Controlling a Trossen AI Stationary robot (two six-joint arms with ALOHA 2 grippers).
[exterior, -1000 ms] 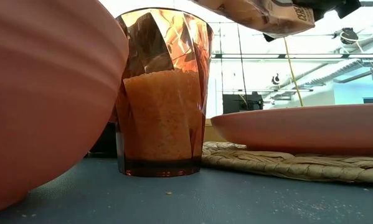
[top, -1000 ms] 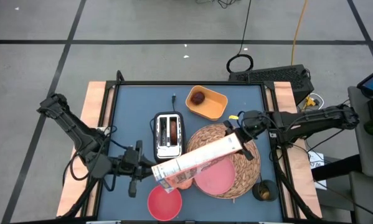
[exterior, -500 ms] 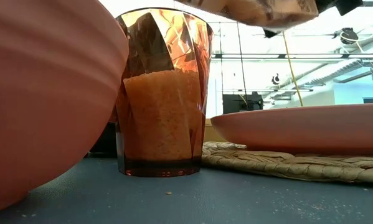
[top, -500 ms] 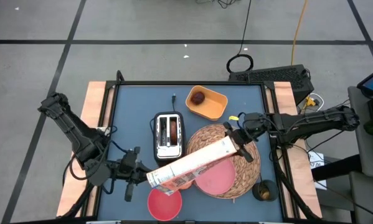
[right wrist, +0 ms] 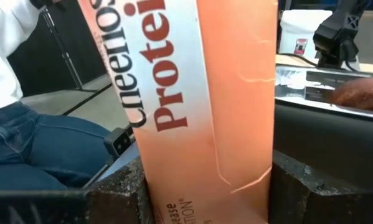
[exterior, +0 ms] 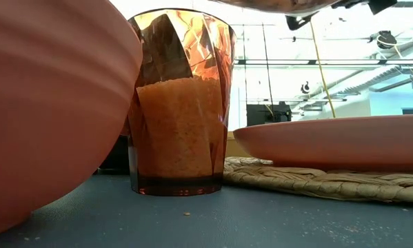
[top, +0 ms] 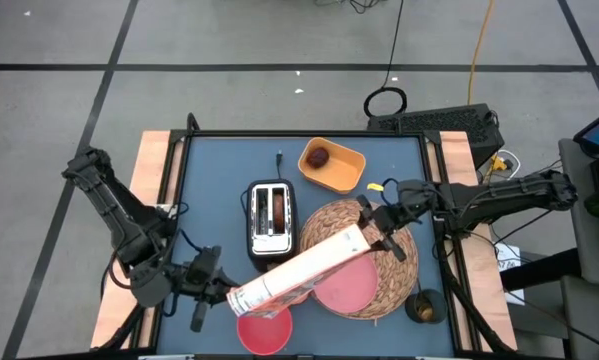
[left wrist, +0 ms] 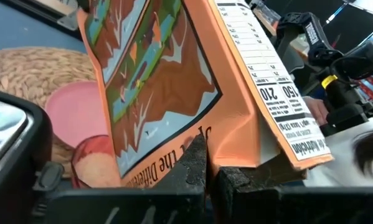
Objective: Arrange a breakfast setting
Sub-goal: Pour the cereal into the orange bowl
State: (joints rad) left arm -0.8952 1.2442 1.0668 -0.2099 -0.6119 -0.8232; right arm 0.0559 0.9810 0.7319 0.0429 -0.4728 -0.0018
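Breakfast setting, seen from above: a large round woven straw placemat lies right of the table's centre, with a flat pink plate on its near part; a smaller pink bowl sits just off the mat at the near edge. You can judge the mat soft and floppy, best left flat; the plate and bowl look rigid, smooth, probably slippery, so take them by the rim.

A tall orange cardboard cereal box is held slanted in the air over the plate, its lower end above the bowl. It is light, thin-walled and easily crushed. The right gripper clamps its upper end, fingers half spread against the box's broad faces. The left gripper is fully closed beside the lower end; its wrist view shows the box's corner at the pinched fingertips, though whether they hold card you cannot tell.

A faceted amber tumbler of orange liquid stands beside the bowl. A black and chrome two-slot toaster holds brown bread. A small dark-red fruit rests in an orange dish.
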